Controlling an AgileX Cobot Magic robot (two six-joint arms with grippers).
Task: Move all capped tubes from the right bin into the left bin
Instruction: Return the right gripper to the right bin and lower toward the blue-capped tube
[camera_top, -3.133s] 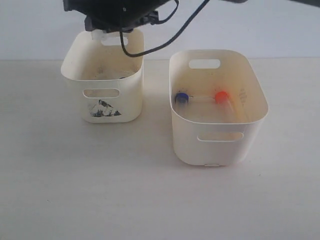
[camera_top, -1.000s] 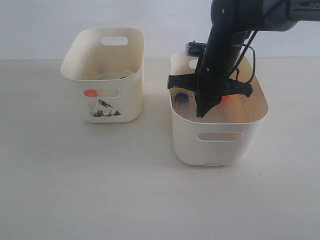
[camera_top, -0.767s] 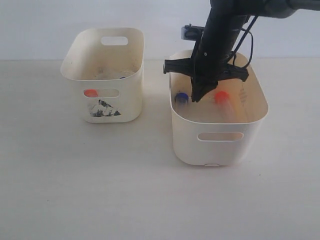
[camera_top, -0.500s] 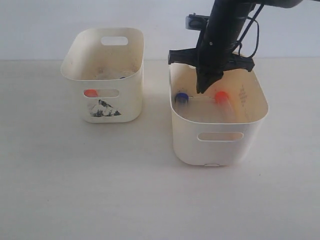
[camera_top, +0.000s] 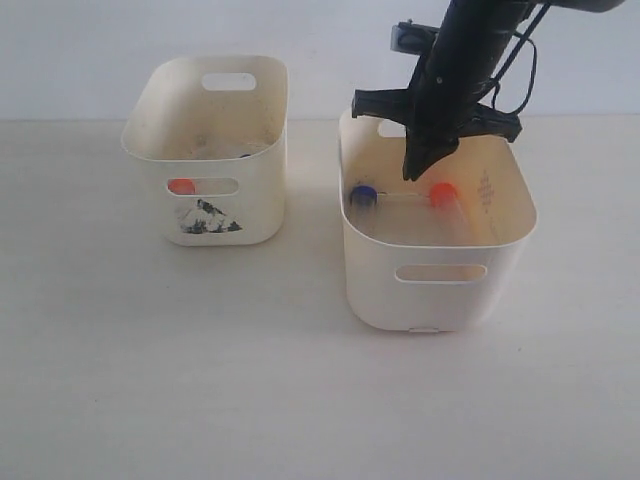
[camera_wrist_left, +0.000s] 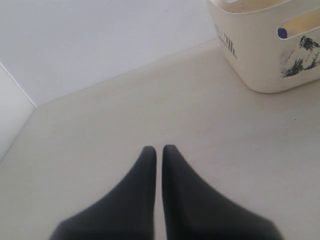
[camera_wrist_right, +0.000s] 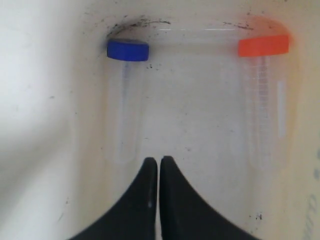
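The wide right bin (camera_top: 440, 285) holds two clear tubes lying side by side: a blue-capped tube (camera_wrist_right: 128, 50) (camera_top: 362, 194) and an orange-red-capped tube (camera_wrist_right: 263, 45) (camera_top: 443, 193). My right gripper (camera_top: 413, 175) (camera_wrist_right: 158, 161) hangs over the bin's back half, shut and empty, its tips between the two tubes and above them. In the small left bin (camera_top: 205, 215) with the black mountain picture, an orange-red cap (camera_top: 181, 186) shows through the handle slot, and a blue cap (camera_wrist_left: 282, 33) shows through a slot in the left wrist view. My left gripper (camera_wrist_left: 158, 148) is shut over bare table, out of the exterior view.
The two bins stand apart on a pale table (camera_top: 200, 380). A white wall (camera_top: 80, 50) rises behind them. The right arm and its cable (camera_top: 515, 70) reach down from the top right over the right bin's back rim.
My right gripper has come down and across from over the left bin to over the right bin, now shut and empty. Both tubes lie where they were. The left arm has stayed where it was.
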